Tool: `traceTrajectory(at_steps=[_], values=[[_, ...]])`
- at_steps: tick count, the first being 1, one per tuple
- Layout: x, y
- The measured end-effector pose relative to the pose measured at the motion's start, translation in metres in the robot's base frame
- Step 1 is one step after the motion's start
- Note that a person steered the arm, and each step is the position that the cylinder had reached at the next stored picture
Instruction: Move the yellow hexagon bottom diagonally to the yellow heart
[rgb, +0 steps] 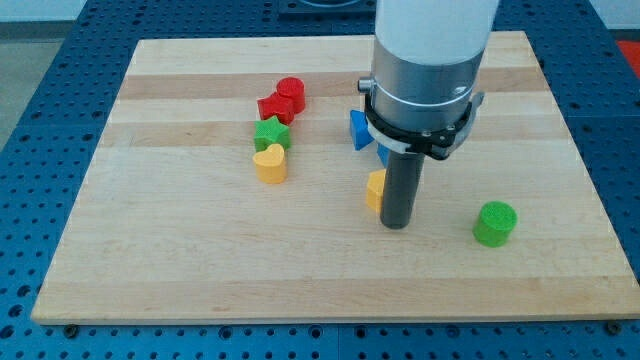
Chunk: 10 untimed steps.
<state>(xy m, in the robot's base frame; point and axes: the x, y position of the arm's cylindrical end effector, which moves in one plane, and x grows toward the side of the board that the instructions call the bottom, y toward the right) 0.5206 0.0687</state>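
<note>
My tip (397, 226) down on the wooden worktop (180, 270), touching the right side of the yellow hexagon (375, 189), half hidden behind the rod. No claw on this arm, only the rod. Yellow heart (270, 163) well to the view's left, under the green star (270, 132), red blocks (281, 100) above; blue blocks (360, 130) behind the rod, green cylinder (494, 222) at right.

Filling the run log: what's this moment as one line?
my tip touching yellow hexagon's right | yellow heart far left | not yet diagonal
</note>
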Motion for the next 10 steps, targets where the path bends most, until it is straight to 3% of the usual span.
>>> traceTrajectory(at_steps=[2, 4, 10], values=[[-0.020, 0.035], [-0.029, -0.028], [-0.017, -0.068]])
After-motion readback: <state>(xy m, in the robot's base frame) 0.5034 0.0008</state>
